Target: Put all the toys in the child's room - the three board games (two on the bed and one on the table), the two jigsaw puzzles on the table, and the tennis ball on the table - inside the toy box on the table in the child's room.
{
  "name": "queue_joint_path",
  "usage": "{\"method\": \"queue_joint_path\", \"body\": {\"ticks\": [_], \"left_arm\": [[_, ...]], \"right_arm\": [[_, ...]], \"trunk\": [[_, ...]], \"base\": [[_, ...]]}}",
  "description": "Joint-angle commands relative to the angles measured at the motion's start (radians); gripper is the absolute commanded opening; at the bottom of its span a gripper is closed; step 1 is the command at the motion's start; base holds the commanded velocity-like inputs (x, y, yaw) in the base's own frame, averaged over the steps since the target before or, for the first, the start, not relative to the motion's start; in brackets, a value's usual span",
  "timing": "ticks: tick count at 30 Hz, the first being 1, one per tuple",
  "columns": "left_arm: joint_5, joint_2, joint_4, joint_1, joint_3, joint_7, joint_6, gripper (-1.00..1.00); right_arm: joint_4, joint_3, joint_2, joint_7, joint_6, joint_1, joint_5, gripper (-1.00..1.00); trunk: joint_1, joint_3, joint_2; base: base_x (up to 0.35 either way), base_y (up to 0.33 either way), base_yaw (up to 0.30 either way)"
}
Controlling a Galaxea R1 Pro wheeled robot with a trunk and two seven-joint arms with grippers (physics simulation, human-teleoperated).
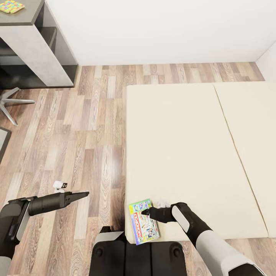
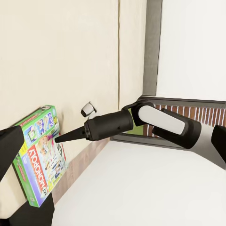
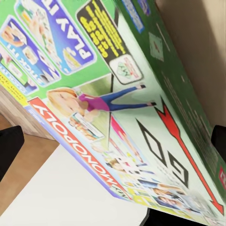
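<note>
Right gripper (image 1: 145,212): fingers over the Monopoly box (image 1: 144,222), opening not discernible. Box: flat at the bed (image 1: 184,153) corner nearest the robot, long axis along the mattress edge. Left gripper (image 1: 85,194): wide open, farther, over floor.

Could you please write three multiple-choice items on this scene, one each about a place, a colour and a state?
1. Where does the Monopoly box lie?
A. on the floor
B. at the bed's near corner
C. on the desk

2. What colour is the banner lettered MONOPOLY?
A. red
B. black
C. white

3. What is the left hand holding?
A. the box
B. a puzzle
C. nothing

Answers: 1 B, the head view shows it on the mattress corner by the right hand. 2 A, the right wrist view shows red. 3 C, it hangs bare over the floor.
</note>
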Motion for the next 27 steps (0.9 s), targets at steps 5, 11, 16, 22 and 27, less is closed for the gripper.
{"method": "queue_joint_path", "body": {"ticks": [5,11,16,22,27], "left_arm": [[0.0,0.0,0.0,0.0,0.0,-0.004,0.011,1.0],[-0.001,0.0,0.0,-0.001,0.0,-0.004,0.011,1.0],[0.0,0.0,0.0,-0.001,0.0,-0.004,0.011,1.0],[0.0,0.0,0.0,-0.001,0.0,-0.004,0.011,1.0],[0.0,0.0,0.0,-0.001,0.0,-0.004,0.011,1.0]], "right_arm": [[-0.001,0.001,-0.002,0.004,0.003,0.0,0.003,1.0],[-0.002,0.001,0.0,0.005,0.002,0.0,0.003,1.0],[-0.002,0.002,0.0,0.005,-0.011,0.001,0.003,1.0],[-0.002,0.003,0.0,0.006,-0.059,0.003,0.003,1.0],[-0.002,0.003,-0.001,0.006,-0.065,0.003,0.002,1.0]], "trunk": [[0.0,-0.001,-0.001],[0.0,-0.001,-0.001],[0.0,-0.001,-0.001],[0.0,-0.001,-0.001],[0.0,-0.001,-0.001]], "base": [[0.0,0.0,0.0],[0.0,0.0,0.0],[0.0,0.0,0.0],[0.0,0.0,0.0],[0.0,0.0,0.0]]}}
